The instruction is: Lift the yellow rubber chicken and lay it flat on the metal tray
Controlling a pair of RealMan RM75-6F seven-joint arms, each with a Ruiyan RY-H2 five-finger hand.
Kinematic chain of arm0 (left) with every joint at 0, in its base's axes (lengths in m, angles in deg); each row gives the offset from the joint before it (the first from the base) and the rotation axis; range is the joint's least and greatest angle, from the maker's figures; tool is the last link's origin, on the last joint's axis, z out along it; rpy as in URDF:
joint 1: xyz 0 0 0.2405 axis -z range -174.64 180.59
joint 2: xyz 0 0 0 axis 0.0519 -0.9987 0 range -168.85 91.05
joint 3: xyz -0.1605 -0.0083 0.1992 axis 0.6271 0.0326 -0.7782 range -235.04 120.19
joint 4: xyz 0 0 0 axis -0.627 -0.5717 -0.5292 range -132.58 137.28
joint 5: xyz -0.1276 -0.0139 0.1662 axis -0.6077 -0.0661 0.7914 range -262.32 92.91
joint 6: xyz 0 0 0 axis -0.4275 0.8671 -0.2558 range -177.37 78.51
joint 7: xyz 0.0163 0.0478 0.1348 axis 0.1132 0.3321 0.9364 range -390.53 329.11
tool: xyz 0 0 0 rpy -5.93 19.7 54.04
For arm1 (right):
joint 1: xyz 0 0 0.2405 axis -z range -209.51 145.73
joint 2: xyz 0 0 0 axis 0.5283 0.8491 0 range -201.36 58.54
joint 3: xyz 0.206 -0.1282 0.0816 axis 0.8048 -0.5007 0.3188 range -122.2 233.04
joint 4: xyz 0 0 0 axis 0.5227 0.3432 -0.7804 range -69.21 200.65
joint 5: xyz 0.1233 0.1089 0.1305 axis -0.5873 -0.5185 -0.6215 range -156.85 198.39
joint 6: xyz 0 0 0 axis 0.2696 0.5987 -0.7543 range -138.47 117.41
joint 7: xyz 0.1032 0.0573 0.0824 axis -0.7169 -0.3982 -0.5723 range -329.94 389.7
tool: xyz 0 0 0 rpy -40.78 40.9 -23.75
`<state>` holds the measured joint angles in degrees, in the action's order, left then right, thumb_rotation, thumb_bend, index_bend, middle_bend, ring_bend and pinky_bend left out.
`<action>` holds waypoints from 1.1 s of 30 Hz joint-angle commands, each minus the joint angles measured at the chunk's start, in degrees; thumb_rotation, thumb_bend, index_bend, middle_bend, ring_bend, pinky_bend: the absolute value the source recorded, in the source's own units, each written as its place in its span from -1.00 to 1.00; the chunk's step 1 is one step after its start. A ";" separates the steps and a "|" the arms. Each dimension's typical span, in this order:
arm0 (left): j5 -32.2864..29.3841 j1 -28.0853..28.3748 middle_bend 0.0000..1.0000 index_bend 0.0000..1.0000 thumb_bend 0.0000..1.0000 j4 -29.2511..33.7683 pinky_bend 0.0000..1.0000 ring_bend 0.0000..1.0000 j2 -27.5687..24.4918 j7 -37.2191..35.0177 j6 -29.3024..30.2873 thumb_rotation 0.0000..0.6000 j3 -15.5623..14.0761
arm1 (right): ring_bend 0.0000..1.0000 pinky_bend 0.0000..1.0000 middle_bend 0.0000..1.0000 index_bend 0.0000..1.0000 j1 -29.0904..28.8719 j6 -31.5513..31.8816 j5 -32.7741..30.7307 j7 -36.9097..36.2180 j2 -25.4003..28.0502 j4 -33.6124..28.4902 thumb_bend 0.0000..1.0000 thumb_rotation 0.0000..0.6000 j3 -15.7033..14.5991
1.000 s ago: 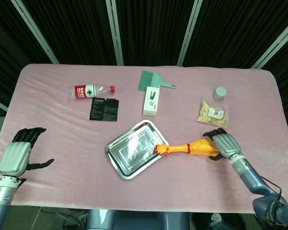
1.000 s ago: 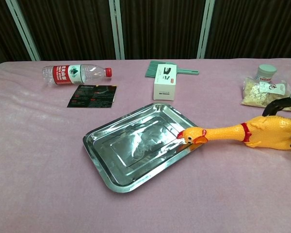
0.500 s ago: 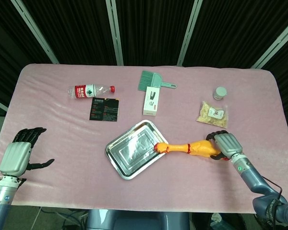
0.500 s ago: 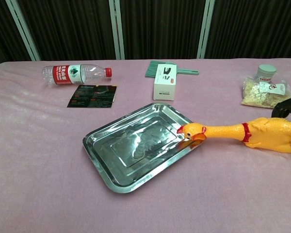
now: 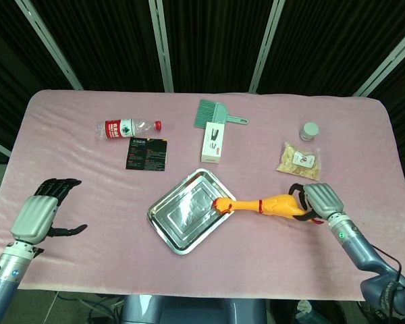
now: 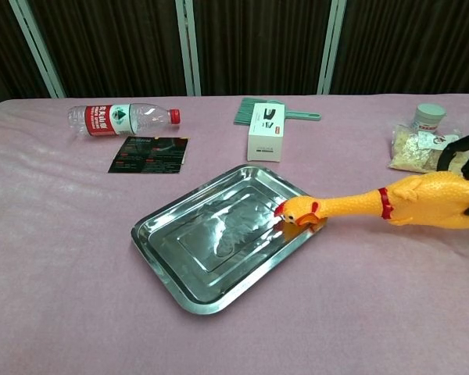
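Now, on the pink worktop [image 5: 88, 182], the metal tray [image 5: 172, 229] has the yellow rubber chicken [image 5: 273, 205] stretched rightward from its right rim, head over the edge, body gripped by the right robot hand [image 5: 320, 201], while the left robot hand [image 5: 39, 214] hovers spread and empty, well apart.

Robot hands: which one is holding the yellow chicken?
The right hand holds the rubber chicken by its body, with the head over the metal tray rim. The left hand holds nothing, its fingers apart, far from the tray.
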<state>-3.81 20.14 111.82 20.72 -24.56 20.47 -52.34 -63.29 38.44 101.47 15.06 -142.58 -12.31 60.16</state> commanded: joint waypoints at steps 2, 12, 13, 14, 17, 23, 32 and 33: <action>2.92 5.73 -0.67 -0.67 -0.84 1.96 -0.77 -0.77 -4.08 -7.87 -7.69 1.00 1.45 | 0.42 0.39 0.51 0.96 0.57 2.39 2.64 -3.74 3.88 -4.00 -0.35 1.00 -0.29; 1.51 13.79 -0.62 -0.65 -0.77 3.67 -0.72 -0.74 -5.17 -12.57 -14.99 1.00 5.74 | 0.49 0.47 0.54 1.00 0.23 3.77 5.26 -11.96 8.02 -9.11 -0.32 1.00 -0.35; 0.94 14.61 -0.61 -0.65 -0.77 4.05 -0.71 -0.72 -5.17 -12.94 -15.66 1.00 6.30 | 0.49 0.48 0.54 1.00 0.05 3.77 5.63 -13.00 8.32 -9.68 -0.31 1.00 -0.35; 0.53 15.16 -0.61 -0.64 -0.76 4.31 -0.70 -0.70 -5.15 -13.12 -16.07 1.00 6.69 | 0.50 0.49 0.54 1.00 -0.09 3.79 5.94 -13.70 8.53 -10.07 -0.31 1.00 -0.36; -1.10 17.60 -0.59 -0.62 -0.76 5.39 -0.69 -0.68 -4.88 -13.37 -18.11 1.00 8.23 | 0.50 0.49 0.54 1.00 -0.72 4.05 7.09 -15.64 9.24 -11.70 -0.31 1.00 -0.19; -10.42 25.23 -0.58 -0.63 -0.76 8.43 -0.68 -0.68 -4.20 -10.60 -25.06 1.00 12.06 | 0.50 0.49 0.54 1.00 -2.27 4.56 6.54 -13.70 9.84 -15.60 -0.28 1.00 1.56; -31.79 38.98 -0.56 -0.56 -0.75 11.59 -0.66 -0.65 2.37 8.88 -22.04 1.00 13.54 | 0.50 0.49 0.54 1.00 -4.13 3.37 -2.82 -6.01 7.68 -20.48 -0.22 1.00 5.38; -35.49 41.29 -0.56 -0.55 -0.75 11.22 -0.65 -0.65 4.25 11.75 -20.68 1.00 13.41 | 0.50 0.49 0.54 1.00 -4.64 2.92 -5.10 -4.60 7.00 -20.43 -0.22 1.00 6.10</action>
<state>-30.02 54.45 121.89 20.18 -21.34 -3.03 -39.43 -66.94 42.13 100.12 8.04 -134.18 -32.13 64.59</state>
